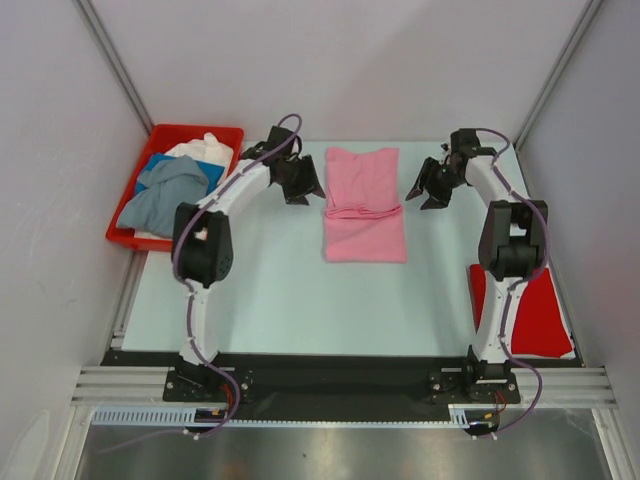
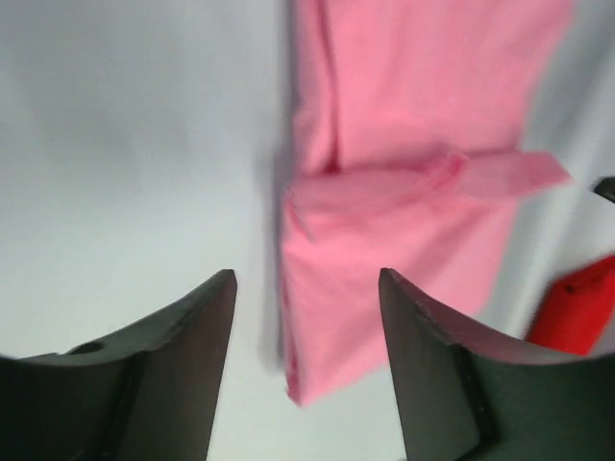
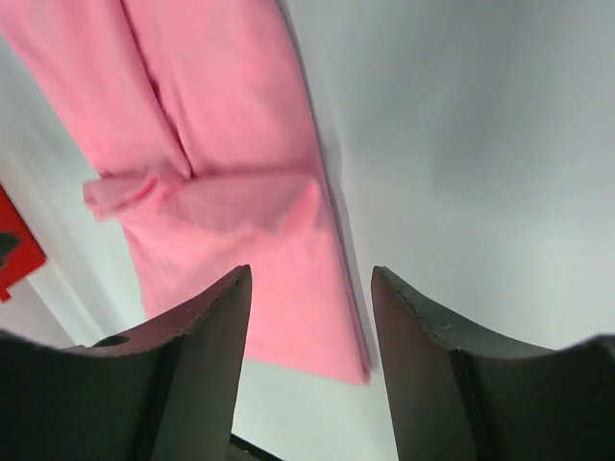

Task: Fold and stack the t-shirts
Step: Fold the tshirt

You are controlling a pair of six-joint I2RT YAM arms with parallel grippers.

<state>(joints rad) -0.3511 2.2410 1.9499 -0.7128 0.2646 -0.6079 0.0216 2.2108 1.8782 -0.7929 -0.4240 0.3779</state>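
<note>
A light pink t-shirt [image 1: 362, 203] lies folded into a long strip at the table's middle back, with a crease across its middle. It also shows in the left wrist view [image 2: 404, 192] and the right wrist view [image 3: 221, 182]. My left gripper [image 1: 300, 185] is open and empty, just left of the shirt. My right gripper [image 1: 430, 190] is open and empty, just right of it. A folded red t-shirt [image 1: 530, 310] lies at the right front, partly behind the right arm. Grey-blue, blue and white shirts [image 1: 165, 195] lie in the red bin.
The red plastic bin [image 1: 135, 185] stands at the table's back left, on the table top. Grey walls close in the back and both sides. The arm bases sit on a black rail at the near edge.
</note>
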